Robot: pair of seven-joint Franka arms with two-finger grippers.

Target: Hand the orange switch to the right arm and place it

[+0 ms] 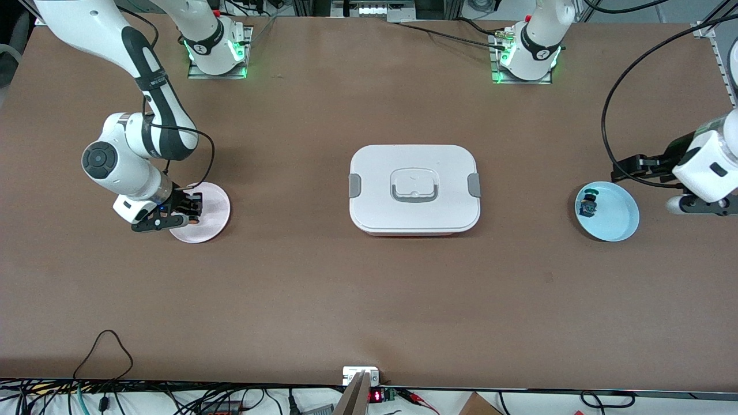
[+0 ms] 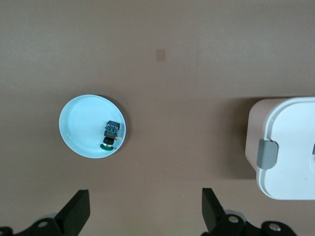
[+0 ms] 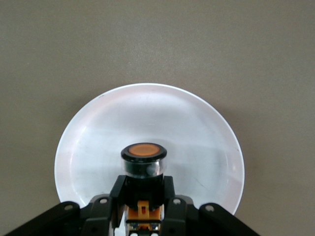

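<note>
We are holding the orange switch (image 3: 143, 172) clamped in the right tool (image 1: 185, 212), just over the pink plate (image 1: 213, 222) at the right arm's end of the tabletop. Its long axis is running out from the fingers, orange cap pointing away. If we are releasing it this high, it could be rolling off the plate. The left tool (image 2: 145, 211) is moving, fingers apart, above the blue plate (image 2: 78, 125).
</note>
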